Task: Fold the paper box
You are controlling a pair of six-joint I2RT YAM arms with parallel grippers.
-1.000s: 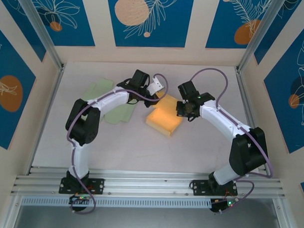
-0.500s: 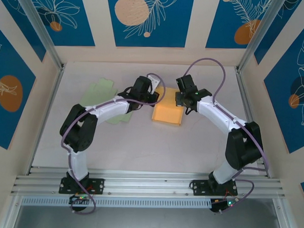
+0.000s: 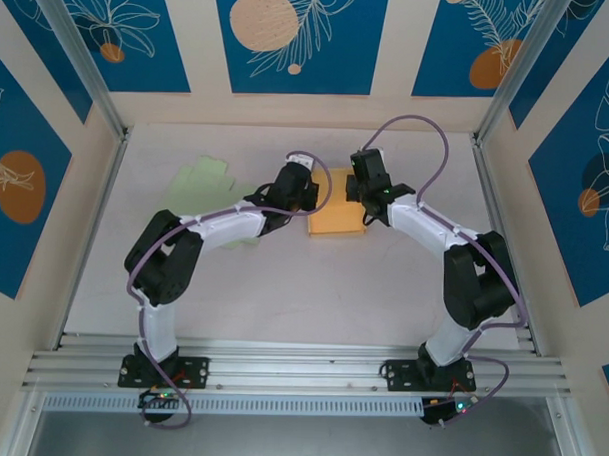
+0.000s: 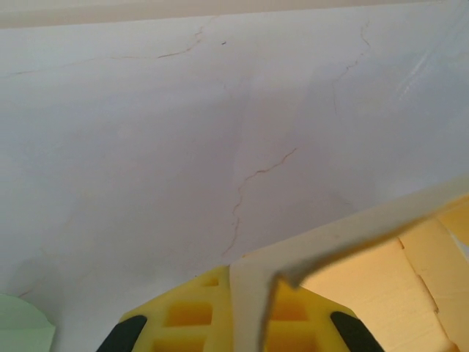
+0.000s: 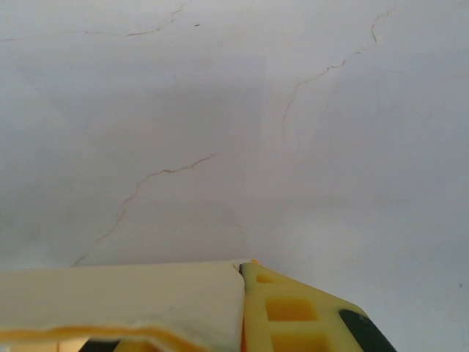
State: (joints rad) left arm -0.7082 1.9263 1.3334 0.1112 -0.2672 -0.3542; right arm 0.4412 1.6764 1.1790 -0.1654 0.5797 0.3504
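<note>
Since the box [image 3: 335, 215] slid back and squared up (over half a second), both arms reach farther; left gripper [image 3: 308, 191] and right gripper [image 3: 360, 190] each pinch its edge.

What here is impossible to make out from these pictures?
Top view: wrist housings hide the fingertips of the left gripper and right gripper at the paper box.
Right wrist view: a box flap covers one finger, so that grip is unreadable.
Left wrist view: the frame edges cut off most of the box.
Top view: the left arm overlaps the green sheet, hiding its outline.
</note>
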